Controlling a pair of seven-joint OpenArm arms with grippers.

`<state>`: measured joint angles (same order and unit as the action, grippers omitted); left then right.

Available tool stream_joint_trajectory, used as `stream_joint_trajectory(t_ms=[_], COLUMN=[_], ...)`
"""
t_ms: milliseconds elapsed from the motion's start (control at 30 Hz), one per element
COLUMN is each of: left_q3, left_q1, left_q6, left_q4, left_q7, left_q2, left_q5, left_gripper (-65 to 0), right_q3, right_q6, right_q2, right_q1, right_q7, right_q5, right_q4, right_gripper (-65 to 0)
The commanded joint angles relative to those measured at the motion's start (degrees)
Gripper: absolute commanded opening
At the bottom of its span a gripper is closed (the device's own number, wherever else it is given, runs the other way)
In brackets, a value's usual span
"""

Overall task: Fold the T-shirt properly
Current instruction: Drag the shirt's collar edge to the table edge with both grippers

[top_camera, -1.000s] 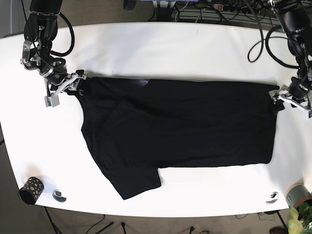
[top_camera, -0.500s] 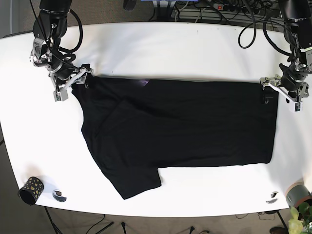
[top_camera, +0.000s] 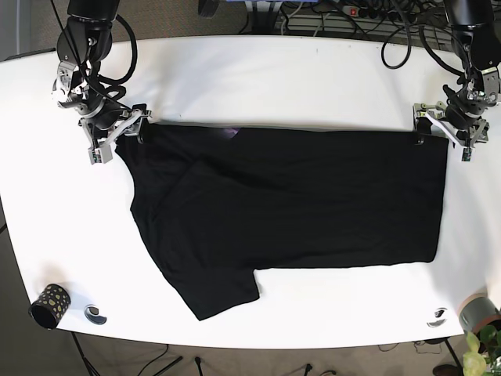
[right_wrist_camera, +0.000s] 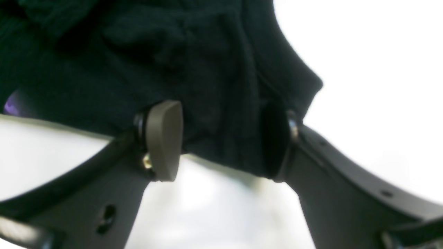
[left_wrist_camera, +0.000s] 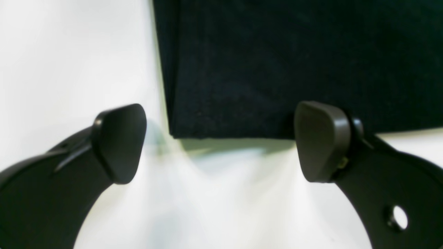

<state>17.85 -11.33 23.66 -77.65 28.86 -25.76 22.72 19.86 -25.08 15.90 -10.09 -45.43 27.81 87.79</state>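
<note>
The black T-shirt (top_camera: pixel 290 207) lies spread flat on the white table (top_camera: pixel 274 78), one sleeve pointing to the near left. In the base view my left gripper (top_camera: pixel 441 125) sits at the shirt's far right corner. In the left wrist view it (left_wrist_camera: pixel 221 143) is open, and the shirt's corner (left_wrist_camera: pixel 294 62) lies just beyond the two fingertips. At the shirt's far left corner, where the cloth is bunched, is my right gripper (top_camera: pixel 116 135). In the right wrist view it (right_wrist_camera: pixel 221 141) is open, with a lump of the shirt (right_wrist_camera: pixel 193 69) between its fingers.
A black-and-gold cup (top_camera: pixel 49 305) and a small ring (top_camera: pixel 95 315) sit at the near left edge. Another small ring (top_camera: pixel 437 317) and a potted plant (top_camera: pixel 479 317) are at the near right corner. Cables (top_camera: pixel 337 16) run behind the far edge.
My left gripper has moved toward the far edge and inward, onto the shirt's far right corner. My right gripper has shifted slightly right and farther back, onto the far left corner. The shirt lies unchanged.
</note>
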Motion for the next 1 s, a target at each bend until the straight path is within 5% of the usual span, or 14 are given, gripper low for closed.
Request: stream_joint_trajectory(t_ms=[0, 200, 300, 433, 533, 600, 967], left_q3=[0.4, 0.4, 0.4, 0.4, 0.22, 0.22, 0.75], left_q1=[0.92, 2.67, 4.43, 6.37, 6.63, 6.37, -1.99], left_q6=[0.21, 0.21, 0.21, 0.47, 0.47, 0.56, 0.56], left_q4=[-0.64, 1.73, 3.93, 7.54, 8.33, 8.15, -2.75], left_q7=[-1.04, -0.95, -0.95, -0.86, -0.86, -0.77, -0.69], left_q2=[-1.1, -1.1, -1.1, -1.1, -1.1, -1.1, -1.1], left_q5=[0.18, 0.27, 0.27, 0.36, 0.18, 0.53, 0.62], left_gripper=[0.0, -1.8, -17.4, -43.5, -52.9, -56.0, -61.7], right_q3=[0.23, 0.06, 0.06, 0.06, -0.12, -0.12, 0.23], right_q6=[0.16, 0.16, 0.16, 0.16, 0.16, 0.16, 0.16], right_q2=[0.76, 0.58, 0.58, 0.58, 0.58, 0.58, 0.58], right_q1=[0.28, 0.28, 0.2, 0.28, 0.28, 0.28, -4.29], right_q7=[-0.33, 0.9, 2.4, 2.75, 2.75, 2.75, 2.75], right_q5=[-0.34, -0.25, -0.34, -0.34, -0.34, -0.34, 0.19], right_q4=[0.52, 0.52, 0.43, 0.34, 0.34, 0.52, 4.83], right_gripper=[-29.3, -29.5, -33.0, -48.4, -59.9, -65.0, -65.0])
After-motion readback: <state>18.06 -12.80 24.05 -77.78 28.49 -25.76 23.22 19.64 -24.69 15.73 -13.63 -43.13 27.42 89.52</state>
